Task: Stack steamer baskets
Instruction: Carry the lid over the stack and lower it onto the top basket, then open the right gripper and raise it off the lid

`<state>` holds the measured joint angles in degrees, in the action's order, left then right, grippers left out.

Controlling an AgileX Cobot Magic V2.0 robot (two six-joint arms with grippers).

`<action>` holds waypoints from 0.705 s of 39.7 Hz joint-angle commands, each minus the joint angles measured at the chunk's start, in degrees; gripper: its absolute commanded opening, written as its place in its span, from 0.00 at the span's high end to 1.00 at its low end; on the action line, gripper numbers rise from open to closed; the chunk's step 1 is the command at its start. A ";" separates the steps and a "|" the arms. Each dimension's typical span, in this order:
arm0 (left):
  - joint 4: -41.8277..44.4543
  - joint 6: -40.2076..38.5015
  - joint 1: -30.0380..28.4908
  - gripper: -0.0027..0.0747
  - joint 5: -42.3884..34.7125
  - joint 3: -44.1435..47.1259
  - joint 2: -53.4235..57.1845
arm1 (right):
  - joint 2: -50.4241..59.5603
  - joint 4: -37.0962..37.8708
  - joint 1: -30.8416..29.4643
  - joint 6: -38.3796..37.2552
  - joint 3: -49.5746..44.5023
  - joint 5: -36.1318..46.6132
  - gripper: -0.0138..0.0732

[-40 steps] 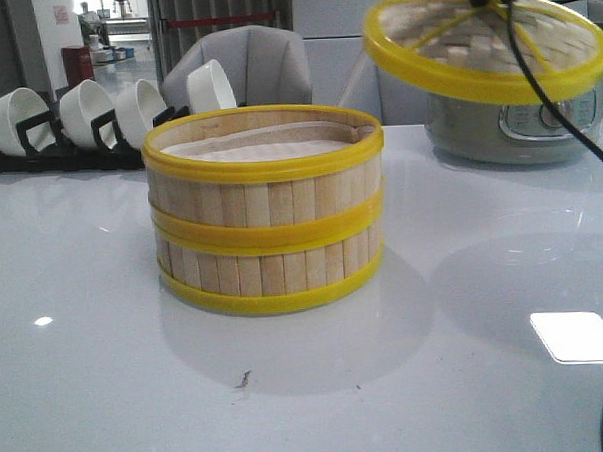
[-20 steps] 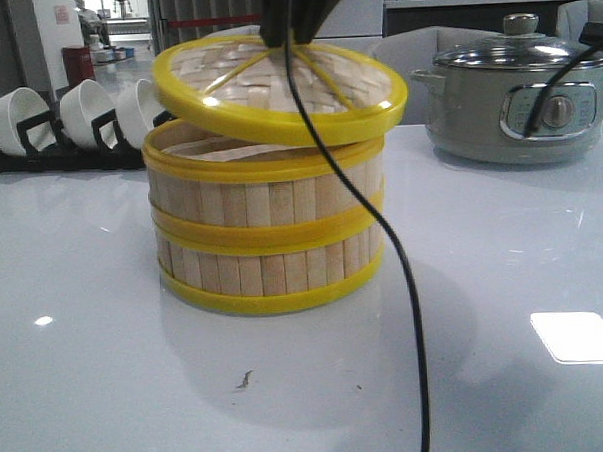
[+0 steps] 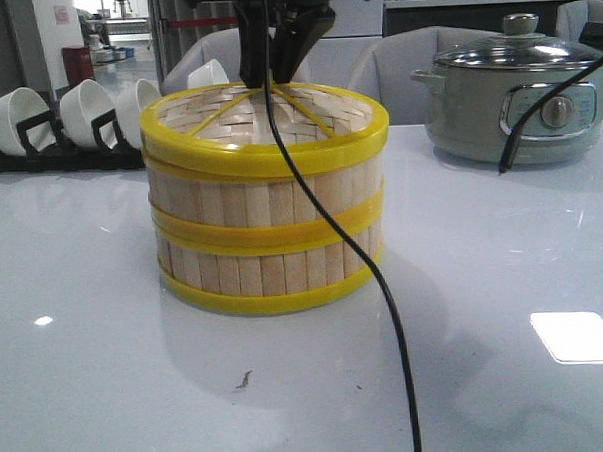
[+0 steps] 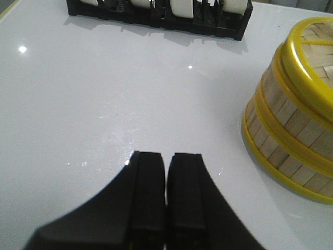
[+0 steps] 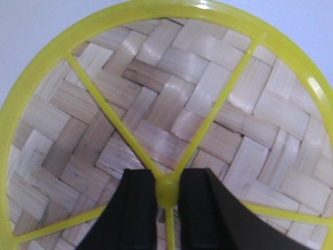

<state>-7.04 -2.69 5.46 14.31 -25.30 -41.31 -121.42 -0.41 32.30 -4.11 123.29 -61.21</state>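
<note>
Front view. Two steamer baskets [image 3: 270, 227], stacked one on the other, stand at the middle of the white table [image 3: 88, 375]. The woven lid [image 3: 265, 122] now lies level on the upper basket's rim; half a second ago it hung tilted just above that rim, and a second ago it was raised well off to the right. The right gripper [image 3: 275, 77] has come down from above onto the lid's centre; its black cable [image 3: 384, 292] trails across the front of the stack. Behind: a rack of white bowls [image 3: 86, 115] to the left, a grey cooker with glass lid [image 3: 521, 96] to the right, both unmoved.

Left wrist view. The left gripper [image 4: 166, 172] hovers over bare table, jaws together with nothing between them. The stack of baskets [image 4: 291, 135] sits well apart from it, lid rim showing on top. The bowl rack [image 4: 161, 13] lies at the far edge.

Right wrist view. The lid [image 5: 171, 114] fills the view: herringbone weave, yellow rim and spokes. The right gripper [image 5: 167, 190] has its jaws clamped on the yellow knob [image 5: 167, 186] at the hub where the spokes meet.
</note>
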 commanded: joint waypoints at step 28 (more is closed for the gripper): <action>-0.24 -0.36 -0.02 0.86 -4.92 -1.63 0.31 | 2.77 0.41 0.08 0.28 2.14 5.92 0.35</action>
<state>-7.04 -2.69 5.46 14.31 -25.30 -41.31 -122.07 -0.41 32.41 -4.11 123.42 -59.37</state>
